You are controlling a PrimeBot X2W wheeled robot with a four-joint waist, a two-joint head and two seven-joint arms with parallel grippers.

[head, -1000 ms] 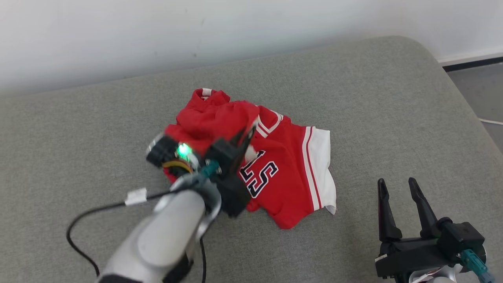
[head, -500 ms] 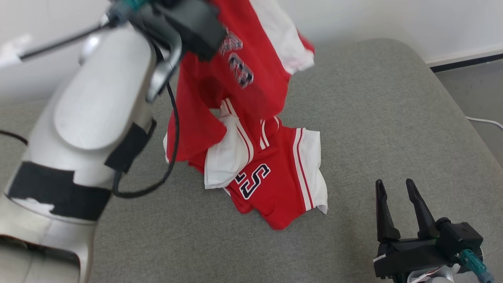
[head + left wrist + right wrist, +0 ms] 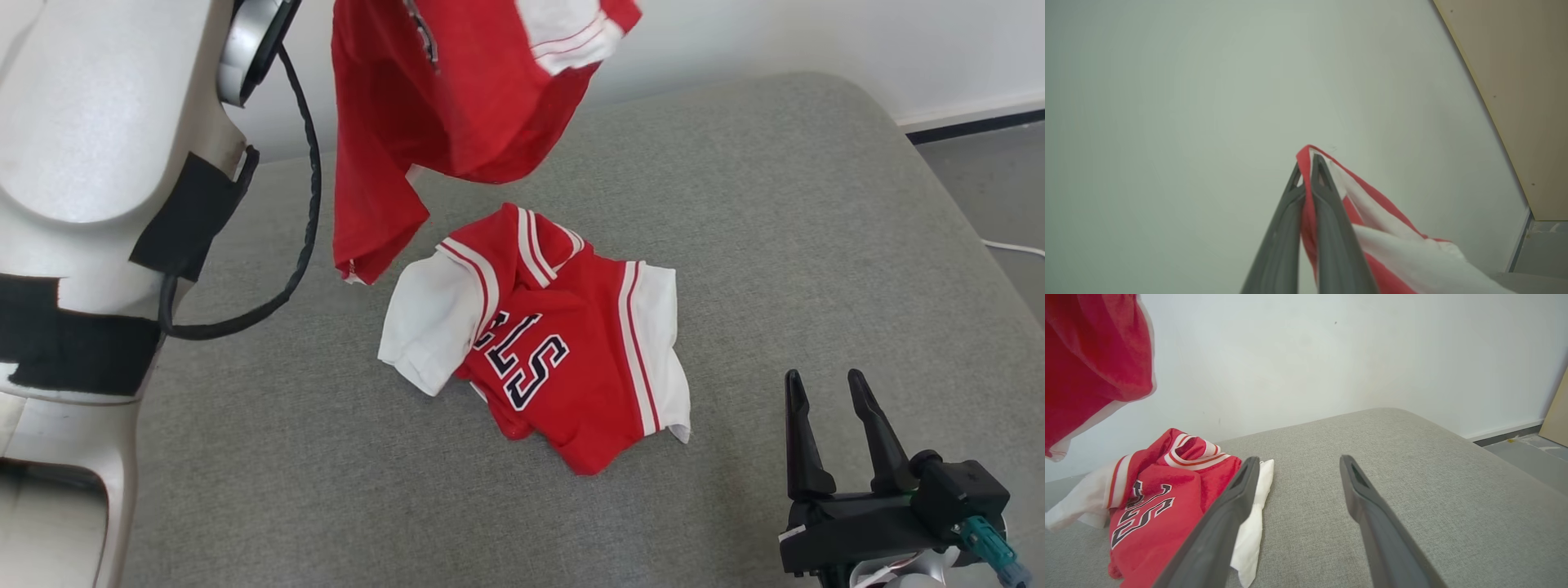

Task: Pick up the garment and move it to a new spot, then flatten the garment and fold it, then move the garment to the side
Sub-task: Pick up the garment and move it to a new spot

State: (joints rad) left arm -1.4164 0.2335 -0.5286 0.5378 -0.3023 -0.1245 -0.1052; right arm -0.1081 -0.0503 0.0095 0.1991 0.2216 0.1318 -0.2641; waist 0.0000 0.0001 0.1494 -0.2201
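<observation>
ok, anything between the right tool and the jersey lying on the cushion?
Nothing. The head view shows bare grey cushion between the open right tool and the jersey.

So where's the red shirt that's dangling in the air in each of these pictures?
Head view: the hanging shirt dangles at top centre, above the grey cushion.
Left wrist view: bottom centre, pinched in the shut left tool.
Right wrist view: top left corner.
Shared landmark: the white wall behind it.
</observation>
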